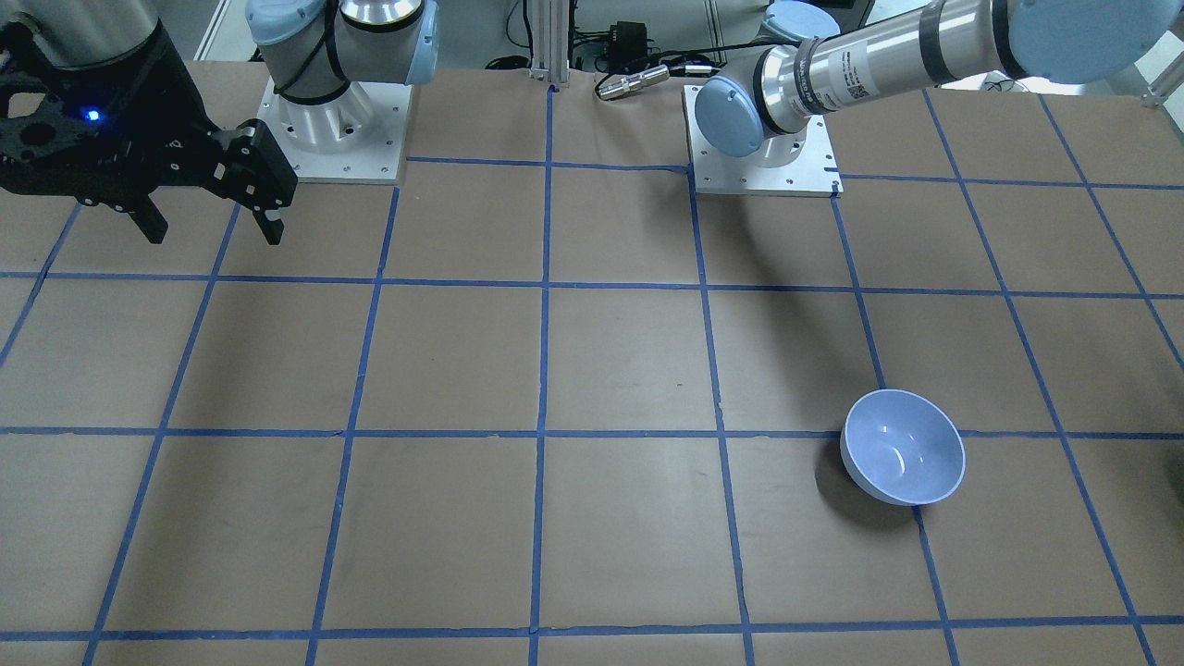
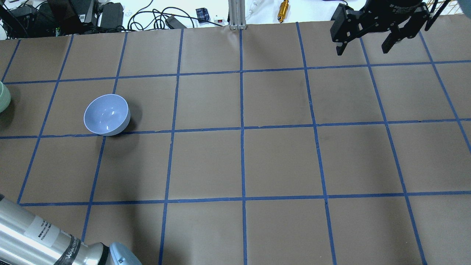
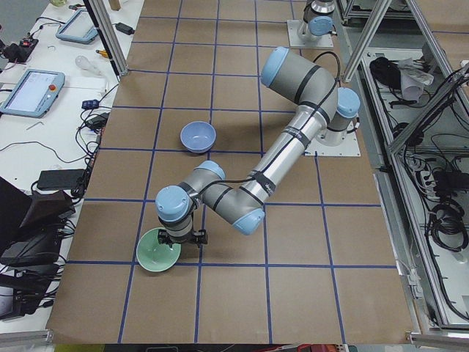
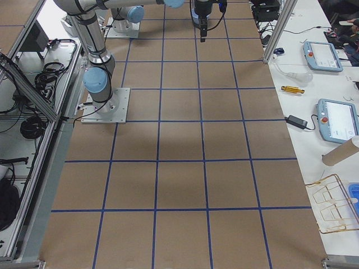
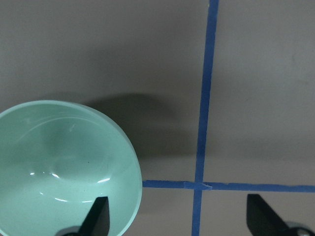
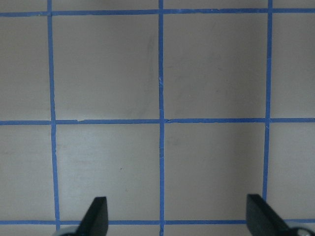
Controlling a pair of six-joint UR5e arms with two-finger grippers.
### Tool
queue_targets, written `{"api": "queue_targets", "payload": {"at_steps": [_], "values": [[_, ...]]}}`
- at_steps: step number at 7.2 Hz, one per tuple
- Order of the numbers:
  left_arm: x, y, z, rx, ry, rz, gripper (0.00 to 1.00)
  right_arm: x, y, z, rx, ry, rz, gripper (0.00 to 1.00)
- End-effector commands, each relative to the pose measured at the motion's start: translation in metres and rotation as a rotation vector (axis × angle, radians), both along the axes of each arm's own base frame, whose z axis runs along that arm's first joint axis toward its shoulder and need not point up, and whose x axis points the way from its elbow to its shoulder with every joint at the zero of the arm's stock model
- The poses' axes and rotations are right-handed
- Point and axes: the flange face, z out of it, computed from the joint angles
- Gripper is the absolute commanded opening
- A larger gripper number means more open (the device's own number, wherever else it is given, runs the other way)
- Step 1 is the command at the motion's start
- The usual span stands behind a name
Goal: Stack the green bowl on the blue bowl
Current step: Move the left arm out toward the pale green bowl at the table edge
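Observation:
The green bowl (image 5: 59,167) stands upright on the table at the robot's far left; it also shows in the exterior left view (image 3: 158,254) and as a sliver at the edge of the overhead view (image 2: 2,97). My left gripper (image 5: 179,219) is open right over the bowl's right rim, one finger (image 5: 98,216) above its inside and the other outside it. The blue bowl (image 2: 107,114) stands upright and apart (image 1: 903,448), about two grid squares away (image 3: 198,136). My right gripper (image 2: 362,46) is open and empty, high over the far right of the table (image 1: 213,227).
Brown paper with a blue tape grid (image 2: 241,129) covers the table. The two arm bases (image 1: 338,139) (image 1: 763,157) stand at the robot's side. An aluminium post (image 2: 237,14), cables and teach pendants (image 3: 29,92) lie beyond the far edge.

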Motion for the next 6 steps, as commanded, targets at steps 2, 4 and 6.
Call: {"api": "queue_targets", "payload": {"at_steps": [2,4,6], "values": [[0.011,-0.010,-0.029,0.000,0.026,-0.035,0.91,0.000,0.000,0.001,-0.001,0.000,0.000,1.00],[0.010,-0.013,-0.041,-0.017,0.059,-0.054,0.78,0.000,0.000,0.001,-0.001,0.000,0.000,1.00],[0.011,-0.014,-0.049,-0.016,0.066,-0.065,0.64,0.000,0.000,0.000,0.000,-0.002,0.000,1.00]]}}
